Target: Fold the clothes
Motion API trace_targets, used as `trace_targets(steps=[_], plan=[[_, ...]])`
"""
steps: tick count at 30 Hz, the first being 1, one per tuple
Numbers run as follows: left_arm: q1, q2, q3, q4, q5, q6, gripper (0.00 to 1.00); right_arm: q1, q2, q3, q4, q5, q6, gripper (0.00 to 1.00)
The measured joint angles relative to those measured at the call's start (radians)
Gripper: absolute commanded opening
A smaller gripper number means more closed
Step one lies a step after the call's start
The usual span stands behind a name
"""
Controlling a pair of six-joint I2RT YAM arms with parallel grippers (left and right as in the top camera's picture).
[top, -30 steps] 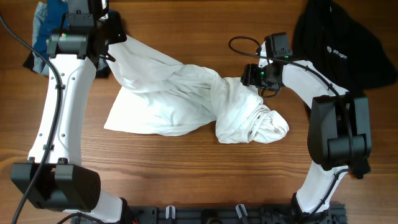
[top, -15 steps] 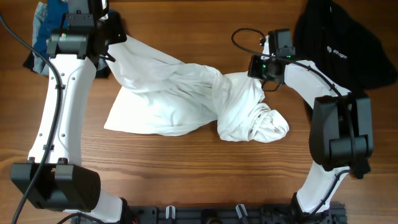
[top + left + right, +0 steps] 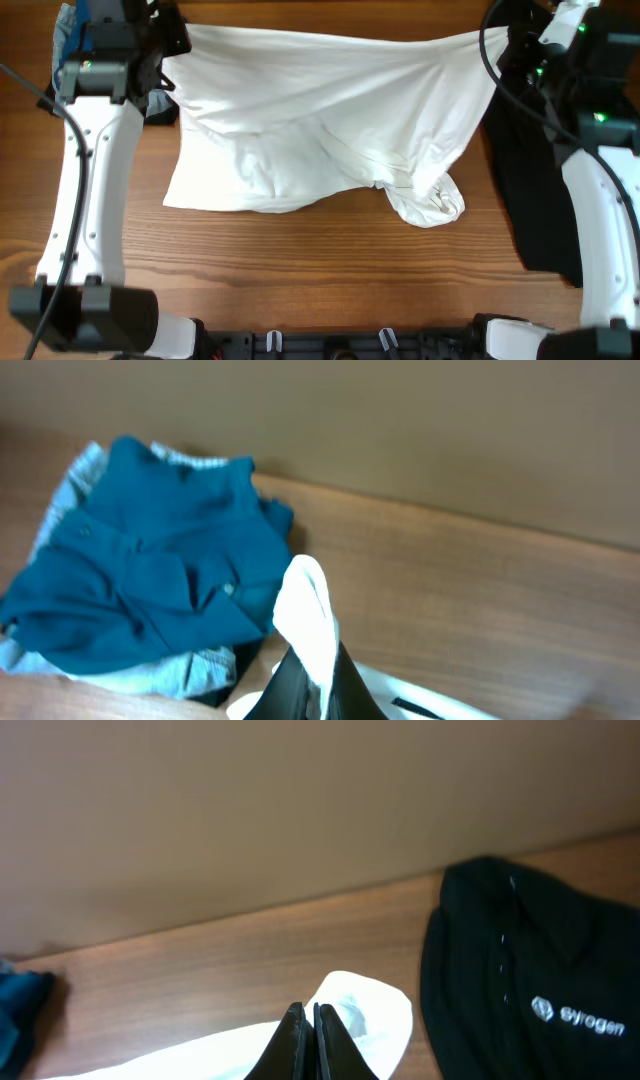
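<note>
Left claw point(image 3: 308, 682), right claw point(image 3: 305, 1022) pinch white T-shirt point(image 3: 320, 110); arms point(image 3: 95, 190) spread wide.

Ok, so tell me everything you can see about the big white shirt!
The white shirt is soft, wrinkly cloth, and no print shows from here. Its far edge is stretched wide between the left gripper and the right gripper. Each is shut on a corner, with a little tuft poking past the fingers. The rest drapes onto the wooden table, with a bunched lump at its near right. Its right edge seems to reach the black shirt.
</note>
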Motion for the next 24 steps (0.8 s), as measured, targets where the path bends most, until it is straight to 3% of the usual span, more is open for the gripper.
trace_targets(steps=[11,20,24], plan=[[0.0,-0.385,-0.002,0.037,0.01,0.066,0.04,-0.08,-0.328,0.024,-0.068,-0.019,-0.007,0.04],[0.0,-0.771,0.001,-0.042,0.08,0.098,0.04,-0.168,-0.62,0.256,-0.334,-0.006,-0.01,0.04],[0.0,-0.81,0.002,-0.082,0.134,0.1,0.04,-0.169,-0.634,0.272,-0.412,-0.072,-0.017,0.15]])
